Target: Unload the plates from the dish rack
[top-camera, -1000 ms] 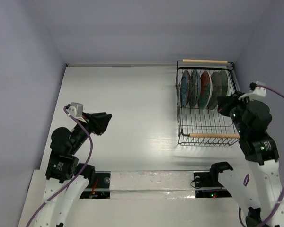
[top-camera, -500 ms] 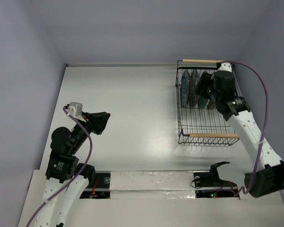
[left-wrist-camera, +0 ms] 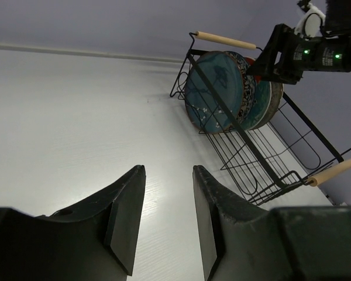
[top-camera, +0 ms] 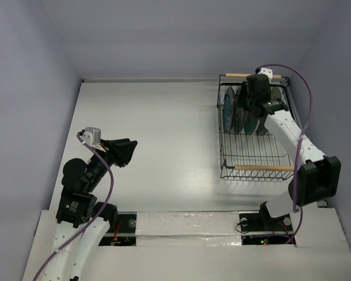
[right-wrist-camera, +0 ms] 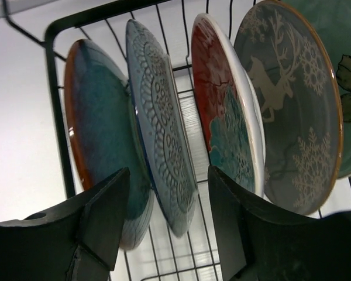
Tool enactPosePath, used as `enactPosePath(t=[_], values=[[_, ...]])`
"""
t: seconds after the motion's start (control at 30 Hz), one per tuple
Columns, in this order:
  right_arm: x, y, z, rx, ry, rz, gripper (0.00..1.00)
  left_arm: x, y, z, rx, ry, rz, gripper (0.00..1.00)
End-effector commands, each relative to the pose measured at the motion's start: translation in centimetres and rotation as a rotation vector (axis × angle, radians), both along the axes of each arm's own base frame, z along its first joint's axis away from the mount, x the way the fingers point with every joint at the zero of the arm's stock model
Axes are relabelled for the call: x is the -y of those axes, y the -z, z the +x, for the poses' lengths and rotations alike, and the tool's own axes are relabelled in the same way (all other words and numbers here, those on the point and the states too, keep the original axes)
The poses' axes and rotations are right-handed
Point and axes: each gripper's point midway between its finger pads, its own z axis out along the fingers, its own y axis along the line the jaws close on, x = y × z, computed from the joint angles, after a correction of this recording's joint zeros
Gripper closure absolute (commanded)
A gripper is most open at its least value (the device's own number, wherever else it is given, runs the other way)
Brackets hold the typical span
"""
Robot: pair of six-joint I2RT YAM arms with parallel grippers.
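The pale green plate (right-wrist-camera: 346,35) is cut off at the right wrist view's right edge; overhead, the right arm (top-camera: 281,124) covers part of the plates (top-camera: 230,110).

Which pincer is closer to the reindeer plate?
The right one. The right pincer hovers right by the reindeer plate at the dish rack; the left pincer is far off across the table.
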Motion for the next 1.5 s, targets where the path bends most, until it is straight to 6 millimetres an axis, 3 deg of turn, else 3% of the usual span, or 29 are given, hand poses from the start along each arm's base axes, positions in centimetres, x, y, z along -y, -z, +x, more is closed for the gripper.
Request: enactPosePath(t=[0.0, 0.4, 0.53, 0.73, 1.03, 1.13, 1.17, 1.37, 1.47], values=[[0.8, -1.8, 1.7, 0.034, 0.051, -0.054, 0.40, -0.1, -1.5, -0.3, 0.057, -0.005, -0.020, 0.64], [2.5, 1.5, 3.7, -0.074, 0.150, -0.180, 0.61, -0.1, -1.9, -0.7, 0.072, 0.001, -0.025, 0.63], [1.7, 1.1, 3.7, -0.074, 0.132, -0.199, 0.78, -0.2, -2.0, -0.8, 0.077, 0.001, -0.025, 0.63], [1.3, -2.8, 2.8, -0.039, 0.138, -0.295, 1.00, -0.2, -2.1, -0.9, 0.086, 0.001, -0.025, 0.62], [3.3, -9.6, 0.7, 0.030, 0.209, -0.404, 1.00, -0.3, -2.3, -1.1, 0.094, -0.002, -0.029, 0.62], [2.9, -12.1, -0.3, 0.090, 0.211, -0.380, 1.00, -0.3, -2.3, -1.1, 0.094, -0.002, -0.029, 0.62], [3.0, -14.0, -1.3, 0.138, 0.220, -0.360, 1.00, -0.3, -2.3, -1.1, 0.094, -0.004, -0.029, 0.62], [5.1, -20.8, -6.2, 0.296, 0.318, -0.285, 1.00, -0.3, -2.2, -1.0, 0.087, -0.005, -0.029, 0.61], [4.7, -24.3, -9.0, 0.405, 0.289, -0.208, 1.00, -0.3, -2.2, -0.9, 0.085, -0.008, -0.029, 0.61]])
